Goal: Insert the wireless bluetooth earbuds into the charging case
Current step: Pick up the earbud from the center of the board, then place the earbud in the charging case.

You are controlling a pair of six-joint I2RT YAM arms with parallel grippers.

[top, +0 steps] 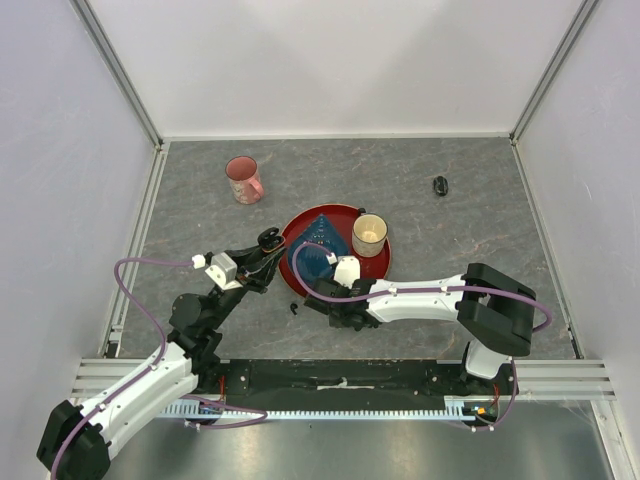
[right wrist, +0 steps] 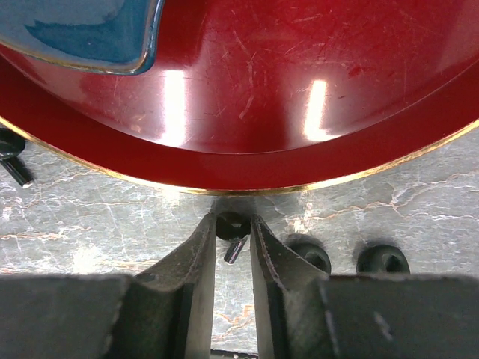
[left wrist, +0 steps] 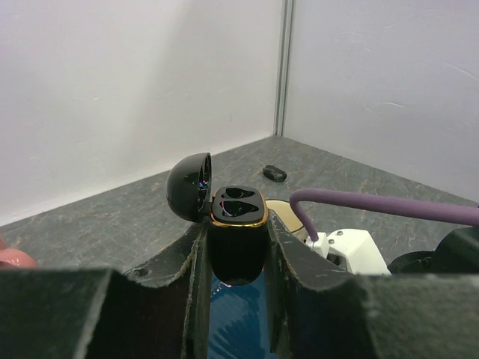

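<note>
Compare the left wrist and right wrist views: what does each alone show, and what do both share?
Left wrist only: the left gripper clamping the open charging case, plus a second black case beyond. Right wrist only: the red plate and an earbud framed by the right gripper, other earbuds beside. Both: the grey table and a blue item.

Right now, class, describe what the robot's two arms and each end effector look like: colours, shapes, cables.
The left arm and right arm have white links joined by black joints, and a purple cable loops along each. The left end effector and right end effector each have two dark, wedge-shaped fingers.
</note>
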